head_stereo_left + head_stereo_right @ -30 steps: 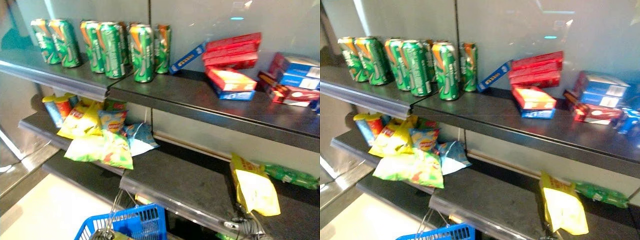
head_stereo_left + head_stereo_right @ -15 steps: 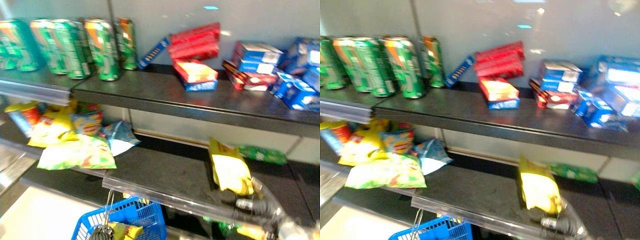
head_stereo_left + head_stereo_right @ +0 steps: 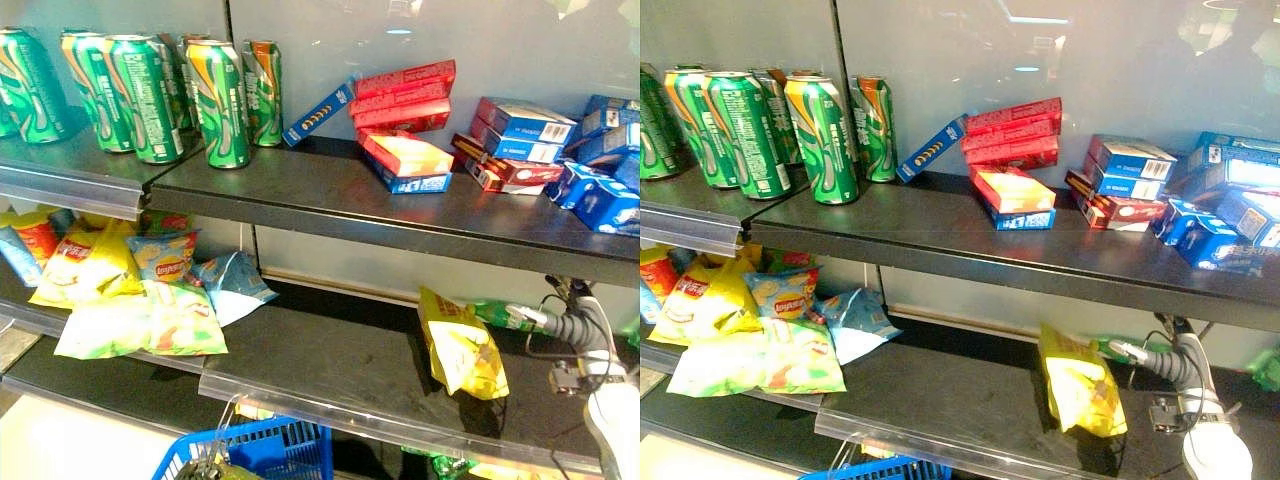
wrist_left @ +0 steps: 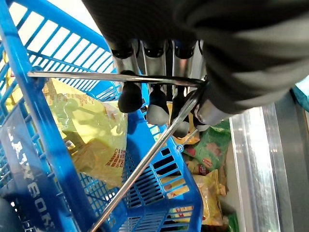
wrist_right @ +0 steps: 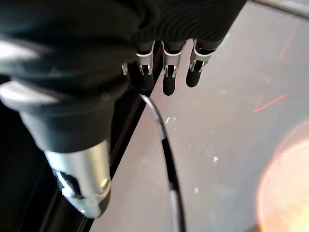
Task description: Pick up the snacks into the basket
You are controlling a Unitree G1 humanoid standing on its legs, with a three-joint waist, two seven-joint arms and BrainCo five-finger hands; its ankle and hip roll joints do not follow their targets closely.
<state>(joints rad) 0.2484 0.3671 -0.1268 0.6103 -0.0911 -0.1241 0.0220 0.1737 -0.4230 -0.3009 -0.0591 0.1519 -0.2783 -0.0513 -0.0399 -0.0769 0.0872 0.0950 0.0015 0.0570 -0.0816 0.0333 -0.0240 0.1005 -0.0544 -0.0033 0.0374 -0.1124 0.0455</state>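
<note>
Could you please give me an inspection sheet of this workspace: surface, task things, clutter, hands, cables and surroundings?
Surface: dark lower shelf under a dark upper shelf.
Job's things: yellow snack bag lying beside a green bottle on the lower shelf; chip bags piled at its left end; blue basket already holding a yellow bag.
Clutter: green cans and red and blue boxes on the upper shelf.
Hands: left hand curled round the basket handle; right hand open beside the yellow snack bag, apart from it.
Cables: nothing seen beyond the robot's own.
Surroundings: pale back wall.

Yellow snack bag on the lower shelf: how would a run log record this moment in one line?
left hand: shut on basket handle | right hand: open, beside yellow snack bag | bag: on lower shelf, ungrasped
</note>
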